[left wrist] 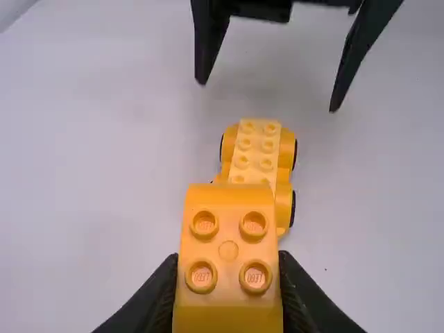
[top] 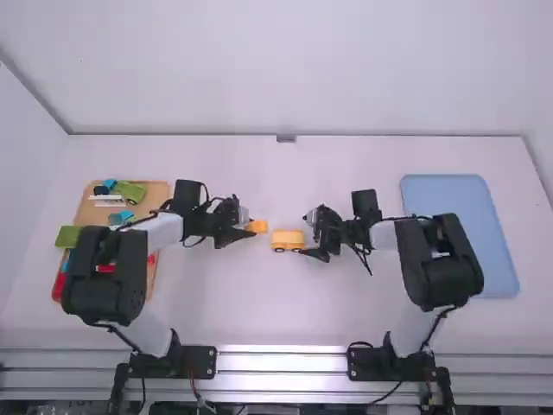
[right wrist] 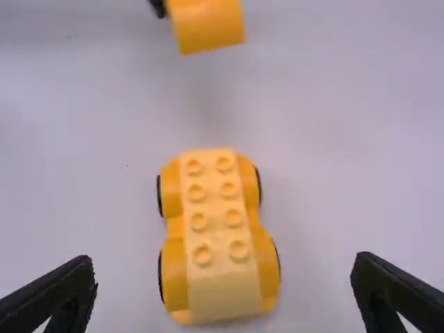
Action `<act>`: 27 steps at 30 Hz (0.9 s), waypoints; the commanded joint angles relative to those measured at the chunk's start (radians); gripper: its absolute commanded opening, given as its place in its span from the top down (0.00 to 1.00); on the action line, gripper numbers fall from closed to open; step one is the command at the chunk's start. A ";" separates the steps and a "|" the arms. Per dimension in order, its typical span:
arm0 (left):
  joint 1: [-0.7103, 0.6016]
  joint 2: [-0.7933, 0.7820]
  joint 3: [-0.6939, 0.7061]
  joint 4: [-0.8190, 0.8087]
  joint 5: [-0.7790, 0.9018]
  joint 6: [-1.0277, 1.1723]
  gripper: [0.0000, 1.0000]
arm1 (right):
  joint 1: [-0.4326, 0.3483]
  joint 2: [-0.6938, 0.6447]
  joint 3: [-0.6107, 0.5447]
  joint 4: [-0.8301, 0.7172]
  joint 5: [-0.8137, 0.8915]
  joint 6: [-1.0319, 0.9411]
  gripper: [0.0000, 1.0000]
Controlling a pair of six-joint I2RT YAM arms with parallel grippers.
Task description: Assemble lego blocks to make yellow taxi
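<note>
my left gripper (left wrist: pixel 227 267) pinches the 4-stud yellow block (left wrist: pixel 229 232); my right gripper (right wrist: pixel 223 259) is spread near the wheeled base (right wrist: pixel 214 208) on the table (right wrist: pixel 333 173). it's likely light, stiff, apt to roll; i'd hold its sides.

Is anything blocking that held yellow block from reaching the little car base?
Nothing visible stands between the yellow block and the wheeled base. The right arm's open fingers are at the base's far side.
</note>
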 commanded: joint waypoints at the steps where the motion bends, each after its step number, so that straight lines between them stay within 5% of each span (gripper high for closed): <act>1: -0.016 -0.009 0.004 0.008 0.024 -0.033 0.81 | 0.002 0.058 -0.005 0.037 -0.109 -0.126 0.02; 8: -0.046 -0.009 0.004 0.029 0.018 -0.069 0.80 | 0.004 0.148 -0.003 0.126 -0.143 -0.124 0.02; 13: -0.069 -0.009 0.004 0.029 0.013 -0.070 0.80 | 0.034 0.225 0.055 0.209 -0.108 0.093 0.02; 22: -0.074 -0.009 0.003 0.022 -0.010 -0.073 0.82 | 0.033 0.266 0.090 0.198 -0.118 0.110 0.00; 27: -0.082 -0.007 0.003 0.016 -0.009 -0.073 0.85 | 0.043 0.266 0.073 0.207 -0.103 0.109 0.08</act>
